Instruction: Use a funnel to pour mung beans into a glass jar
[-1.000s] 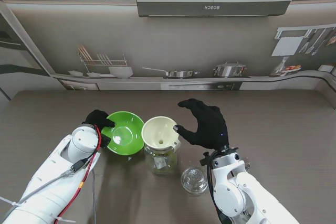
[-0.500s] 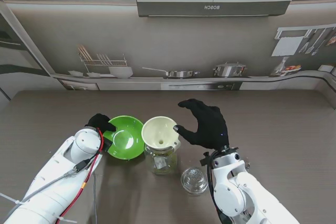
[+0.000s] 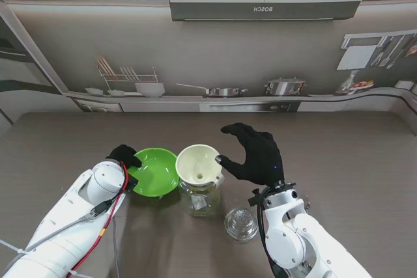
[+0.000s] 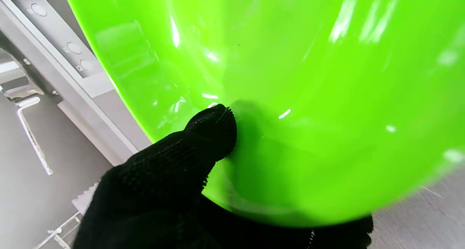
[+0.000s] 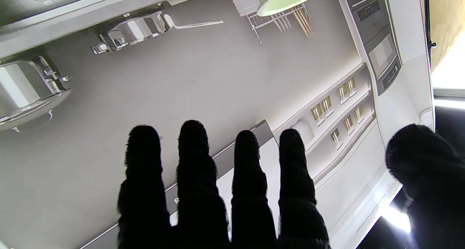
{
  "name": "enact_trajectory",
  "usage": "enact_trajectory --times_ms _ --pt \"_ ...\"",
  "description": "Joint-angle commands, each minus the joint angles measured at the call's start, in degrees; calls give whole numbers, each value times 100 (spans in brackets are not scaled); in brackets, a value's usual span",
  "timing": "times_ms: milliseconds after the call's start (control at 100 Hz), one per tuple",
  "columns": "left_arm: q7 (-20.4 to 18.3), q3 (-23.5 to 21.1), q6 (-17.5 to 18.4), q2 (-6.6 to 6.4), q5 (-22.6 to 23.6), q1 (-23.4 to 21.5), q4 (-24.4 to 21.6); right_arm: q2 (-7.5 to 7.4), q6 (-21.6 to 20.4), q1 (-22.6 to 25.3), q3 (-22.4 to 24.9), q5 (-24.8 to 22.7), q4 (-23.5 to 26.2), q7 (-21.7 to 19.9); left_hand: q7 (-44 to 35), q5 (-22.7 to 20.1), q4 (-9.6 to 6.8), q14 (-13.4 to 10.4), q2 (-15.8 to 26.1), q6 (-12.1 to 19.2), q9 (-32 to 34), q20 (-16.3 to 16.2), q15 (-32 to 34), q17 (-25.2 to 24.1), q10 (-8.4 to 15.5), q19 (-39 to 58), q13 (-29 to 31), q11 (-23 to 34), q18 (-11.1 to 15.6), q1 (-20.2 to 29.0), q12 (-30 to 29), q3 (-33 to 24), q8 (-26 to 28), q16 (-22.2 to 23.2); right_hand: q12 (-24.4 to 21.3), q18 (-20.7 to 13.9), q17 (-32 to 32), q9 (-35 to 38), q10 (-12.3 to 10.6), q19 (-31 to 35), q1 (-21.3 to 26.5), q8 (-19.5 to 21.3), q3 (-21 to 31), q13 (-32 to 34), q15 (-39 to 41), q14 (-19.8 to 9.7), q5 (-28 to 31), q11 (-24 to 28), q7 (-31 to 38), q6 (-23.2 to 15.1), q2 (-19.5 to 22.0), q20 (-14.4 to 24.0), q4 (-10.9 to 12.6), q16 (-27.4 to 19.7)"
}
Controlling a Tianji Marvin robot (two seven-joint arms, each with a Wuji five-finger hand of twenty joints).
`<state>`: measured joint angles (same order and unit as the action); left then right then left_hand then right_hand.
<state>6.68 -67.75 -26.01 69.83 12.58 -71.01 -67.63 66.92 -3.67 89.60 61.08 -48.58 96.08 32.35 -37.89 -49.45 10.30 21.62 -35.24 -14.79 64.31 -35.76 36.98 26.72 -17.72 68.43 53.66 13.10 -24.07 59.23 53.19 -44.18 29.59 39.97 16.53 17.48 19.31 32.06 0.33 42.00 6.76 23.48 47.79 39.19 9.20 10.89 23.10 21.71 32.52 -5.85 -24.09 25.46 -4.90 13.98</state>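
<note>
The fingers (image 3: 130, 157) of the left hand (image 3: 124, 161) are opening around the rim of the green bowl (image 3: 155, 171), thumb inside, as the left wrist view shows, the others hidden under it. The fingers (image 5: 192, 158) of the right hand (image 3: 255, 154) are spread wide and hold nothing; the thumb tip sits at the rim of the funnel (image 3: 199, 163), though contact cannot be confirmed.

Taking the glass jar (image 3: 199, 198) as landmark: nearest me, just right of it, a glass lid (image 3: 241, 223) lies on the desk (image 3: 352, 161). The jar holds what look like greenish beans. The funnel is seated in its mouth. The bowl is just left of the jar, close to the funnel; its inside shows no beans, so I judge the pour done and the bowl being set down on the desk. The right hand is to the jar's right.

To do this well: level the bowl, move it away from the funnel so the rim does not knock it, and release only once the base is flat on the desk. The right hand should steady the funnel until then.

Count: one jar, one funnel, one bowl, one lid, two hands.
</note>
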Motion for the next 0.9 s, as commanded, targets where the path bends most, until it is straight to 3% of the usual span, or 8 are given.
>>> enact_trajectory --times_ms 0,190,320,380,470,620,720,890 --pt "-169 12 -15 -33 50 2 -24 16 -28 31 -7 4 28 -80 183 23 -188 130 70 74 -190 176 -165 -281 -82 -242 -168 -28 78 170 -220 -83 -39 -151 -81 74 -70 -175 32 91 -209 -128 74 34 21 -56 -130 61 39 25 138 -15 175 -48" --pt "-440 52 -46 -133 223 -6 -69 17 -32 31 -6 14 31 -89 1125 161 -190 230 113 117 -799 297 -790 -1163 31 -934 -978 -44 41 -76 -1097 -80 -44 -487 -81 72 -68 -172 40 93 -204 -120 84 46 28 -50 -123 62 52 30 140 -16 175 -40" --pt "-511 60 -51 -160 274 -10 -81 17 -35 33 -6 18 34 -93 1825 206 -212 172 214 73 -1124 266 -1157 -1457 51 -1329 -1361 -62 98 -428 -2274 -271 3 -798 -80 66 -68 -163 40 94 -211 -118 85 50 27 -53 -119 66 56 25 144 -17 173 -37" --pt "-511 57 -45 -162 283 -13 -82 16 -37 35 -4 18 37 -99 2018 255 -252 142 263 55 -1251 289 -1340 -1577 56 -1478 -1539 -123 123 -622 -2445 -341 -63 -915 -81 74 -70 -168 42 92 -210 -118 86 51 26 -56 -117 64 57 29 145 -18 173 -36" --pt "-510 51 -33 -171 325 -23 -90 14 -36 38 -3 13 42 -104 2397 343 -492 116 362 8 -1481 302 -1627 -1748 120 -1746 -1849 -251 179 -1037 -2683 -491 -352 -1121 -82 73 -70 -167 37 92 -212 -118 88 60 29 -53 -118 63 57 27 148 -19 173 -33" --pt "-485 -26 73 -183 359 -87 -149 13 -37 39 -1 11 45 -107 2788 732 -438 176 299 215 -1988 414 -2154 -2149 147 -2463 -2557 -531 285 -1547 -3058 -150 -763 -1442 -83 71 -66 -168 29 95 -215 -118 89 64 28 -65 -110 61 60 22 143 -19 171 -32" --pt "-470 -122 214 -195 349 -158 -231 11 -37 40 0 9 46 -113 2884 888 -418 88 286 360 -2270 463 -2466 -2313 242 -2998 -2857 -672 336 -1852 -3277 67 -921 -1627 -84 70 -65 -170 31 97 -212 -119 92 55 24 -51 -113 60 57 25 147 -20 172 -33" --pt "-427 -299 566 -241 493 -313 -454 11 -32 41 1 12 50 -122 2899 986 -438 -18 418 521 -2537 438 -2771 -2287 301 -4007 -3097 -746 429 -2107 -3537 387 -1075 -1828 -83 67 -65 -161 30 98 -213 -117 92 60 25 -60 -108 63 61 25 145 -20 171 -31"
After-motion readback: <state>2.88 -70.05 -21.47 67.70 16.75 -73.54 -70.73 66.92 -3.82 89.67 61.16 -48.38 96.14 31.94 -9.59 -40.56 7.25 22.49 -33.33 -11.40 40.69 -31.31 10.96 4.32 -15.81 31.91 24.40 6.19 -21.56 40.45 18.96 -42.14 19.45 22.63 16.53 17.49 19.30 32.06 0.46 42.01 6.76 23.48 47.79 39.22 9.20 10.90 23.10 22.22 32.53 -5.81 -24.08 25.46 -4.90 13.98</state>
